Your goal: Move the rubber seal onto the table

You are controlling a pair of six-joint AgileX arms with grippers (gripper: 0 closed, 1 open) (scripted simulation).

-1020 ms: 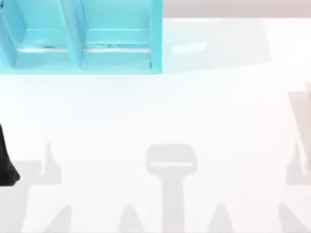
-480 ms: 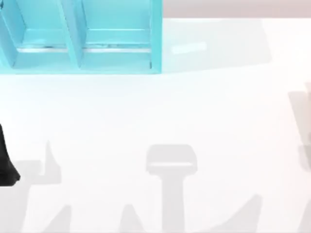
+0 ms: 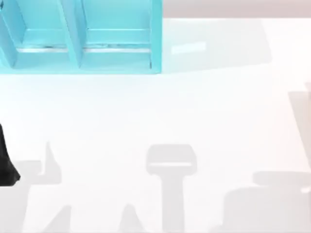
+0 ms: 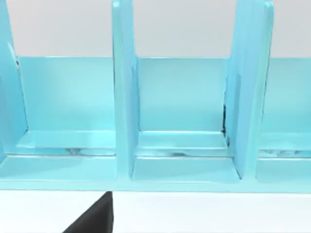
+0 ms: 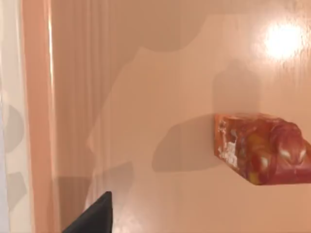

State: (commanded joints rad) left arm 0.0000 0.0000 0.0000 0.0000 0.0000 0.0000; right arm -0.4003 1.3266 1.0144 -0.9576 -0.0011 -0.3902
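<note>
Three views. Top view: you see the table and the turquoise shelf unit; the left arm sits parked at the left edge. Left wrist view: shelf compartments. Right wrist view: the rubber seal lies on a peach surface, ahead of the right gripper and apart from it, ungrasped; its opening cannot be told. Transfer appears not yet begun.

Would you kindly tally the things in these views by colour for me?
Turquoise-blue: 1, the shelf unit standing on the table at the top view's upper left.
White: 1, the table.
Orange-amber with red: 1, the rubber seal, resting on a peach-coloured surface in the right wrist view.
Peach: 1, that surface.
Total: 4.
</note>
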